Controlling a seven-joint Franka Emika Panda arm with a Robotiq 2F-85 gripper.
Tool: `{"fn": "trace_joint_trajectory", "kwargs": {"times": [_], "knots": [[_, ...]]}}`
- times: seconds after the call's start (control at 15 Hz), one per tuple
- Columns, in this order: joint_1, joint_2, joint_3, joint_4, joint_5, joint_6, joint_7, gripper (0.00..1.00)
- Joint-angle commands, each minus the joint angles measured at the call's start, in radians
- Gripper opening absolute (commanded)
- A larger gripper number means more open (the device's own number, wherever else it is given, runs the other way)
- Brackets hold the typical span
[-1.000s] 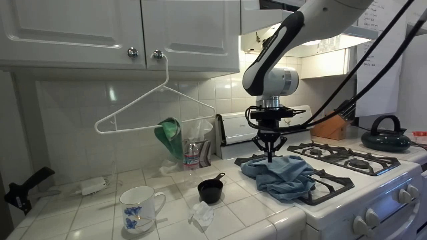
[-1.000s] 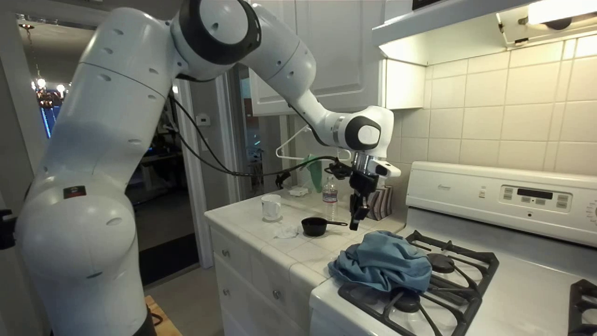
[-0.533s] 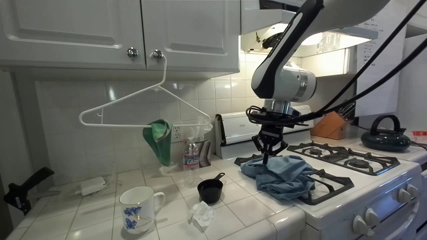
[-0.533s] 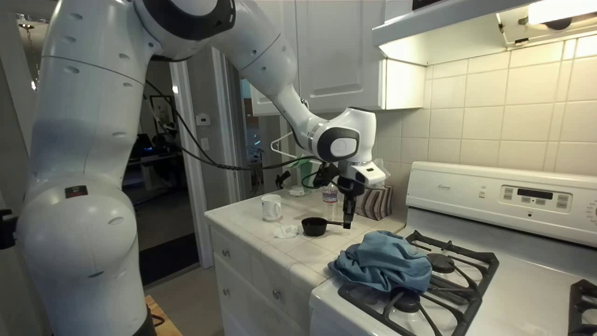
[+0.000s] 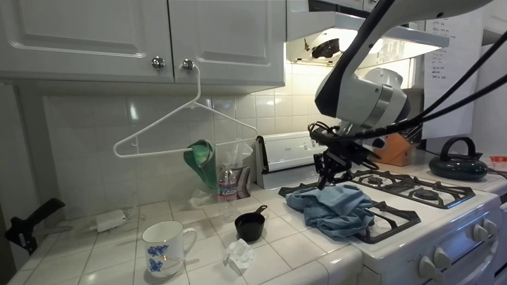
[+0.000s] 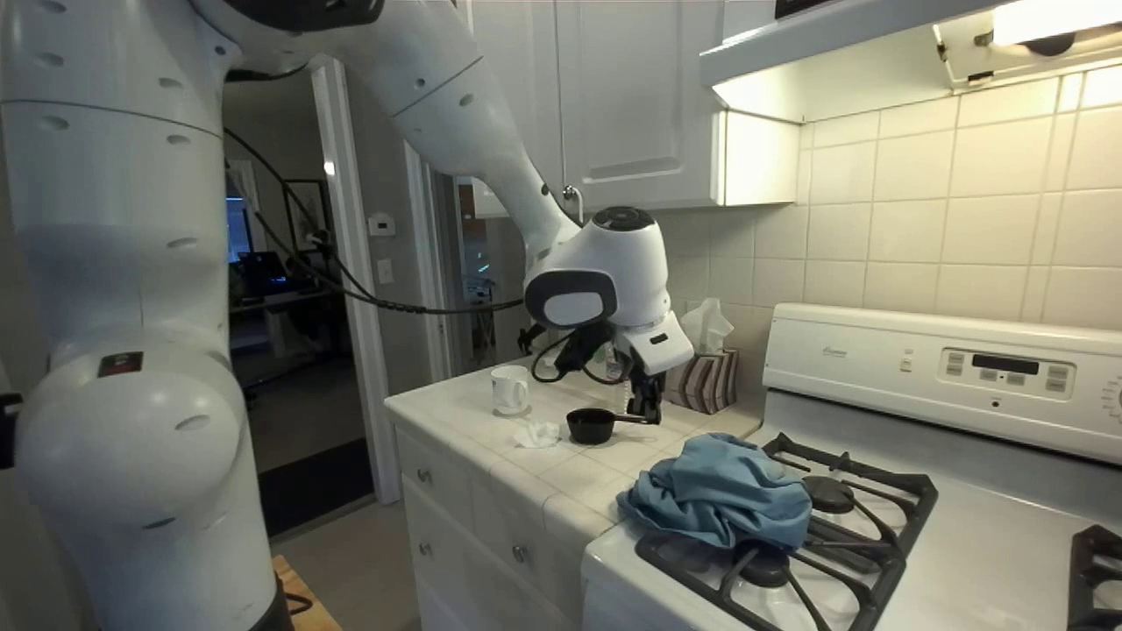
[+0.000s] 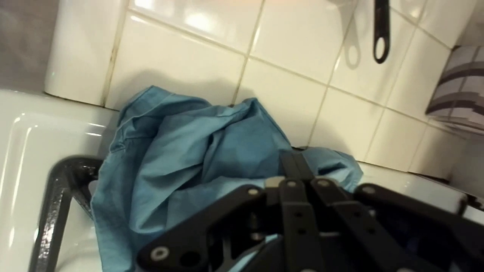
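My gripper (image 5: 321, 185) is shut and empty, with its two fingers side by side. It is tilted, above the back edge of a crumpled blue cloth (image 5: 334, 209). In the wrist view the gripper (image 7: 295, 156) shows in front of the blue cloth (image 7: 181, 158); I cannot tell whether it touches. In an exterior view the gripper (image 6: 649, 416) looks apart from the cloth (image 6: 719, 491), near the handle of a small black pan (image 6: 592, 427). The cloth lies on the stove's front left burner grate (image 5: 392, 221). A white hanger (image 5: 199, 85) hangs from a cabinet knob with a green cloth (image 5: 206, 166) over its bar.
On the tiled counter stand a mug (image 5: 164, 249), crumpled tissue (image 5: 241, 253), a bottle (image 5: 227, 192) and a striped tissue box (image 6: 706, 383). A knife block (image 5: 394, 150) and kettle (image 5: 457, 166) stand beyond the stove. The range hood (image 6: 833, 66) hangs above.
The arm has shifted and the wrist has tilted, so the shut fingers now slant. The gripper has moved left in an exterior view. The hanger swung and came back. The blue cloth has not moved.
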Motion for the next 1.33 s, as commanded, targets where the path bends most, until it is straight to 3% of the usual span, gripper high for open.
{"fn": "trace_joint_trajectory", "kwargs": {"times": [0.0,0.27,0.33,0.6,0.67,0.73,0.8,0.93,1.13,1.27], "knots": [[-0.116,-0.129,0.067,-0.002,0.276,-0.140,-0.266,0.27],[-0.152,-0.134,-0.018,-0.004,0.471,-0.414,-0.580,0.54],[-0.111,-0.119,-0.099,-0.012,0.477,-0.491,-0.643,0.59],[-0.139,-0.010,-0.215,0.003,0.297,-0.747,-0.768,0.88],[-0.133,0.028,-0.228,0.015,0.243,-0.754,-0.761,0.96],[-0.120,-0.045,-0.228,-0.019,0.308,-0.711,-0.737,0.99],[-0.123,-0.023,-0.238,-0.018,0.300,-0.717,-0.744,0.84],[-0.121,-0.017,-0.239,-0.013,0.301,-0.717,-0.746,0.98],[-0.114,-0.028,-0.237,-0.010,0.300,-0.716,-0.745,1.00],[-0.075,-0.040,-0.198,-0.050,0.418,-0.598,-0.845,1.00]]}}
